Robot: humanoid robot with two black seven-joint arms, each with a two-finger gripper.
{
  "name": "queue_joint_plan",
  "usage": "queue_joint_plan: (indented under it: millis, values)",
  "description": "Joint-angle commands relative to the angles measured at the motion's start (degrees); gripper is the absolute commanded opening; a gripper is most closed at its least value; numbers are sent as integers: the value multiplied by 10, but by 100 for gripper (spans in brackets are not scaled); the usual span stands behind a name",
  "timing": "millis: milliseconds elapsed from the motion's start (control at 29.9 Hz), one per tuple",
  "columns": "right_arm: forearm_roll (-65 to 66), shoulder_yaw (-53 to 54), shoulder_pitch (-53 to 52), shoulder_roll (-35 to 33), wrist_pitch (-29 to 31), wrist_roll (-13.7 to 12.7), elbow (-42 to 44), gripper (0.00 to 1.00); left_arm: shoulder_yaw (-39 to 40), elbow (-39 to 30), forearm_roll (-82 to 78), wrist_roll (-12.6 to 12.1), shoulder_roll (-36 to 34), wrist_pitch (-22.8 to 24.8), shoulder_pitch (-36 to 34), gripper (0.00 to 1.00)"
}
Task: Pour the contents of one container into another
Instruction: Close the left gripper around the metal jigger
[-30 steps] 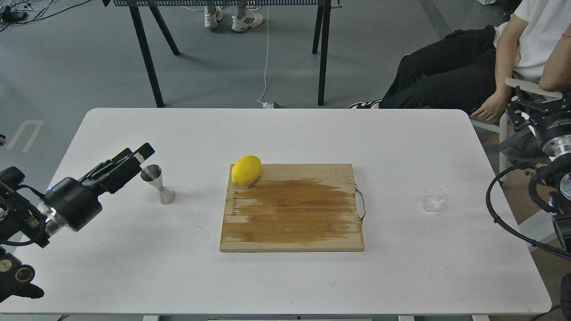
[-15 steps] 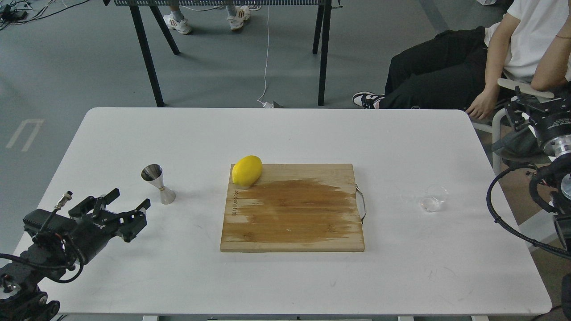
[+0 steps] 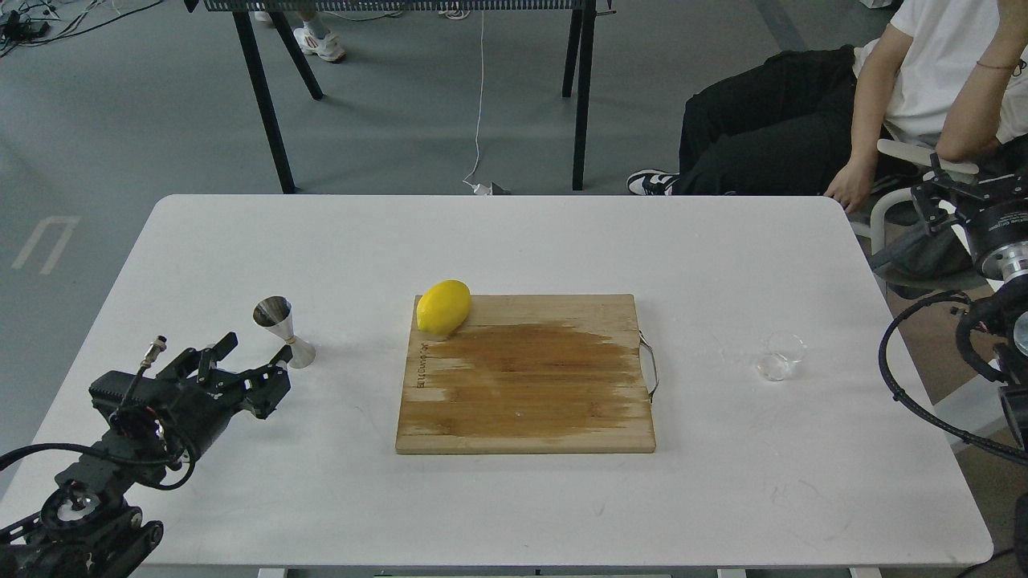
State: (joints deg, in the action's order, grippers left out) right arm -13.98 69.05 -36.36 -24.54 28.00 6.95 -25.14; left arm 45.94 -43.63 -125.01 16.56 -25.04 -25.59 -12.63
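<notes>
Since half a second ago my left gripper [image 3: 255, 359] has come down and slightly right, closer to the steel jigger [image 3: 283, 331]; its fingers stand spread apart, empty, the upper right fingertip just beside the jigger's base, though I cannot tell whether it touches. That jigger stands upright on the white table [image 3: 514, 241], left of the wooden cutting board [image 3: 526, 385] with the lemon [image 3: 443, 307] on its far-left corner; the clear glass cup [image 3: 781, 356] sits well apart, right of the board. My right arm shows only at the right edge; its gripper is in view there.
</notes>
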Motion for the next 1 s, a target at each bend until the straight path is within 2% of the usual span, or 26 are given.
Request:
queue_joint_plan:
  millis: [0, 134, 334, 568, 736, 970]
  values:
    - [0, 2, -3, 1, 0, 1, 0, 100, -1, 22, 0, 0, 18, 0, -15, 80]
    - [0, 2, -6, 1, 0, 1, 0, 100, -1, 42, 0, 1, 30, 0, -29, 77]
    - [0, 8, -7, 0, 0, 1, 1, 100, -1, 64, 0, -1, 47, 0, -46, 59]
    - [0, 11, -7, 0, 0, 1, 4, 100, -1, 67, 0, -3, 48, 0, -51, 50]
    - [0, 12, -7, 0, 0, 1, 4, 100, -8, 67, 0, -3, 46, -1, -50, 31]
    - [0, 12, -7, 0, 0, 1, 4, 100, -13, 66, 0, -3, 49, -6, -50, 18]
